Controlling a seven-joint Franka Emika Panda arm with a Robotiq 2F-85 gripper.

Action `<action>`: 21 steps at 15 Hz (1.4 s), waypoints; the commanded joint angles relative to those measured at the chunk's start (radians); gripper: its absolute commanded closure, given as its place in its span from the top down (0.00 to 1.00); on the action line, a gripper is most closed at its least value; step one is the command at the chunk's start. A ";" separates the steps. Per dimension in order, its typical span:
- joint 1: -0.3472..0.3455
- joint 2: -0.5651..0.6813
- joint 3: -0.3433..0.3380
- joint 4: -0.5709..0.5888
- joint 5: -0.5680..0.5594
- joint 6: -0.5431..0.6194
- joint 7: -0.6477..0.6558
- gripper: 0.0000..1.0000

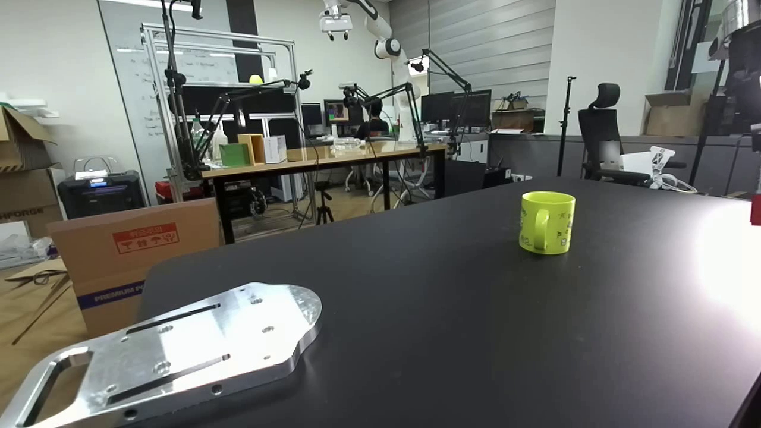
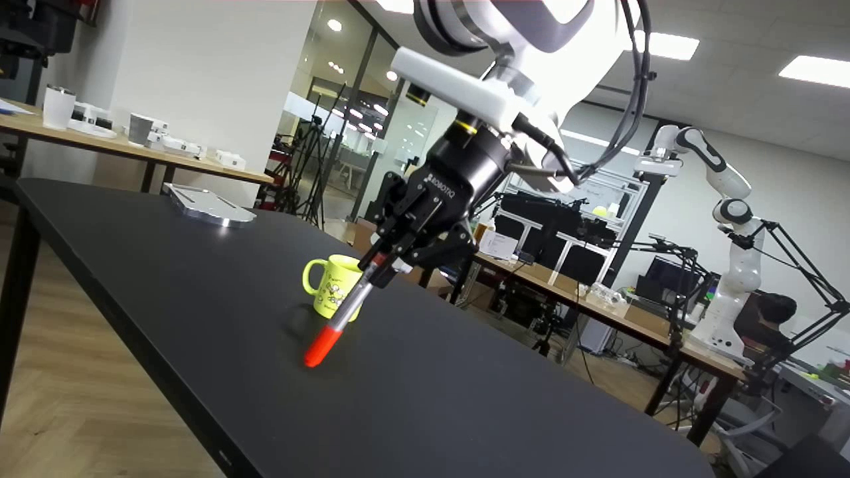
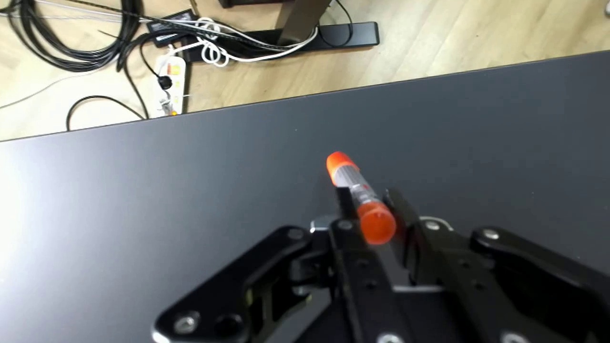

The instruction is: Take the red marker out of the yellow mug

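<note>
The yellow mug stands upright on the table in both exterior views (image 1: 548,221) (image 2: 334,285). My gripper (image 2: 384,271) is closed around the red marker (image 2: 345,313), which has a grey barrel and red ends. The marker slants down from the fingers, outside the mug and in front of it in that view. Its lower red end is low over the table; I cannot tell if it touches. In the wrist view the marker (image 3: 352,181) lies between the fingertips (image 3: 369,197). The mug is out of the wrist view. A red end shows at an exterior view's right edge (image 1: 756,209).
The black table (image 1: 452,333) carries a silver metal plate with a handle slot (image 1: 238,333), also at the far end in an exterior view (image 2: 211,209). The table's edge crosses the wrist view, with cables and a power strip (image 3: 174,81) on the floor beyond.
</note>
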 commanded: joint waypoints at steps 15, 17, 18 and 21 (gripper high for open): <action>-0.057 0.167 0.009 0.202 0.051 -0.131 0.040 0.05; -0.073 0.209 0.013 0.260 0.061 -0.138 0.043 0.05; -0.082 0.230 0.016 0.286 0.070 -0.125 0.044 0.05; -0.101 0.287 0.025 0.355 0.089 -0.106 0.045 0.05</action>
